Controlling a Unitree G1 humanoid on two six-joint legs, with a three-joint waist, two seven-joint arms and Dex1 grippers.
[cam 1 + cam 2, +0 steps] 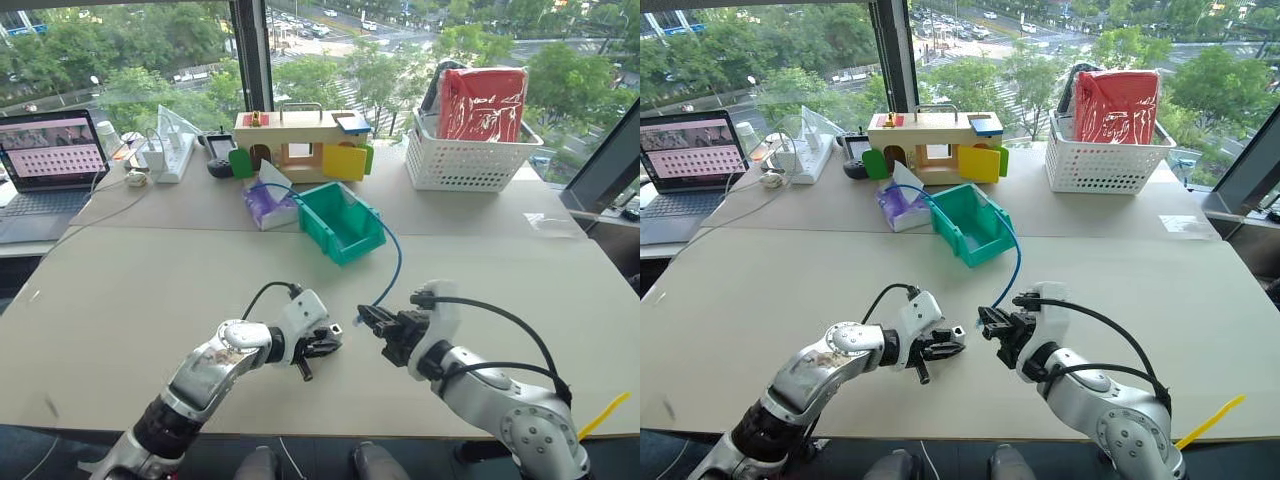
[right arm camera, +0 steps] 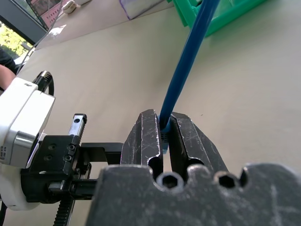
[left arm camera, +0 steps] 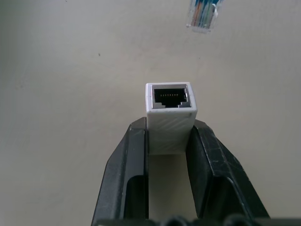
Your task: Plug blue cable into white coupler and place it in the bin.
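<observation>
Left claw pinches the white coupler — right claw clamps the blue cable.

Left gripper has its two black fingers clamped on the white coupler, one finger on each side wall. Coupler sticks out past the fingertips, socket end facing away from the wrist. Dark socket opening fully exposed, row of contact pins visible inside, notch along one edge. Coupler body shows diagonal ribbing on its upper face. Beyond it, apart from the socket, the clear plug of the blue cable, coloured wires visible inside, partly cut off at the frame edge. Plain beige tabletop behind everything.
</observation>
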